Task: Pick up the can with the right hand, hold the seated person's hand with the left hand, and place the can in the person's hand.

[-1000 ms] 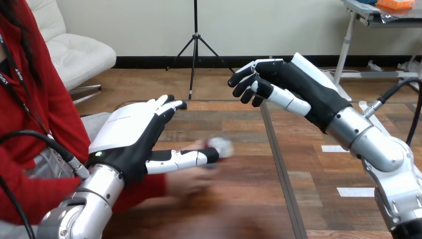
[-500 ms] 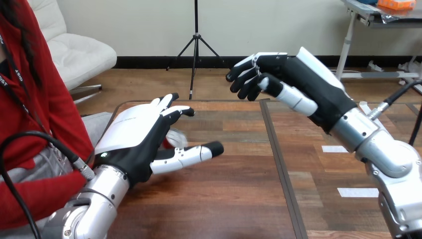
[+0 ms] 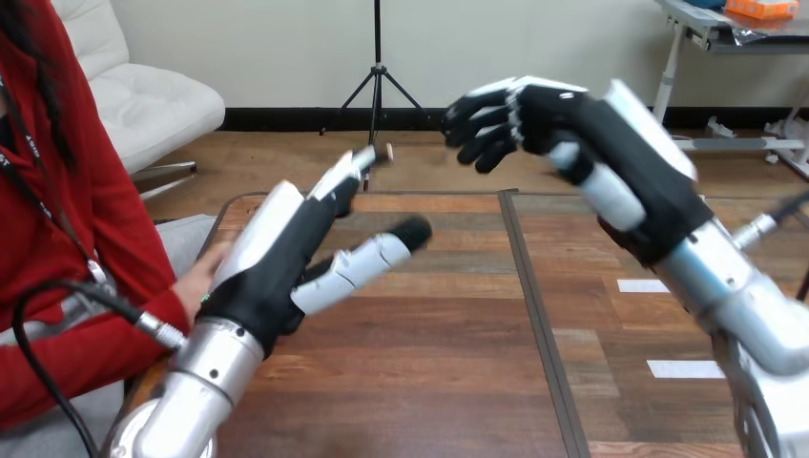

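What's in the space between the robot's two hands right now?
Nothing. In the head view the stretch between the left hand and the right hand is bare, with just the wooden table below.

A wooden desk (image 3: 448,315) of brown planks fills the lower and middle frame, its far edge crossing just above mid-height. Its far left corner (image 3: 234,202) is rounded and rimmed in dark trim. A dark seam (image 3: 534,315) runs from the far edge, right of centre, down to the bottom edge, splitting the top into two panels. On the right panel lie two small white rectangular marks, one (image 3: 641,284) at mid-height, the other (image 3: 679,367) lower and slightly further right, well apart.
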